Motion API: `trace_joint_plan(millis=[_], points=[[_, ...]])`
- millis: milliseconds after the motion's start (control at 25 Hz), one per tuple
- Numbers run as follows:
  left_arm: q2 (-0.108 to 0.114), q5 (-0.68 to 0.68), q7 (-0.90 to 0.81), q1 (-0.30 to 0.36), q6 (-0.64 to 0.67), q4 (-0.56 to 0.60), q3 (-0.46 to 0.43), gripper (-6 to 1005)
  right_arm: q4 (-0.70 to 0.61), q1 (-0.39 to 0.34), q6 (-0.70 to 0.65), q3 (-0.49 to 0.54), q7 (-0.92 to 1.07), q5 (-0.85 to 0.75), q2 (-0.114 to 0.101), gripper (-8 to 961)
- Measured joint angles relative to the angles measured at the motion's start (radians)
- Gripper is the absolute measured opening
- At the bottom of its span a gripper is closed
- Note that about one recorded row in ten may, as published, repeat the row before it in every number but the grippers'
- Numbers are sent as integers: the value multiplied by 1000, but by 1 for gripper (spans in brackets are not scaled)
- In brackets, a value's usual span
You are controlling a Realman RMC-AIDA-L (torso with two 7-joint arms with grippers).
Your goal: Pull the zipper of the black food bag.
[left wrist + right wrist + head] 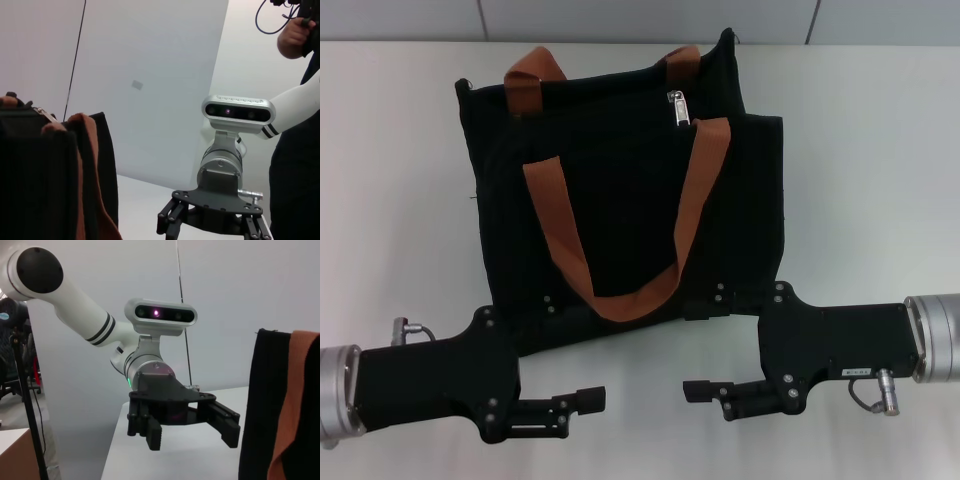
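Note:
The black food bag [620, 190] sits on the white table with two rust-brown handles [556, 240]. The silver zipper pull [676, 108] sits on the bag's upper edge, right of centre; it also shows in the left wrist view [44, 114]. My left gripper [582, 405] is open and empty, low at the near left, just in front of the bag. My right gripper [705, 395] is open and empty at the near right, facing the left one. Both are far from the zipper. The right wrist view shows the left gripper [192, 435] with its fingers spread, beside the bag's edge [265, 405].
The white table [880, 200] reaches past the bag on both sides. A white wall [150, 75] stands behind. A person's arm [295, 35] shows at the far side in the left wrist view. A dark stand [25, 390] is off the table.

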Motion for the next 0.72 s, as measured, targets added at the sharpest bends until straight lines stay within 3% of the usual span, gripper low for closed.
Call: trace_joint_plan(millis=[720], points=[[1, 22, 10, 2, -8, 3, 0, 836, 23, -4, -4, 12, -31, 3, 3, 787]])
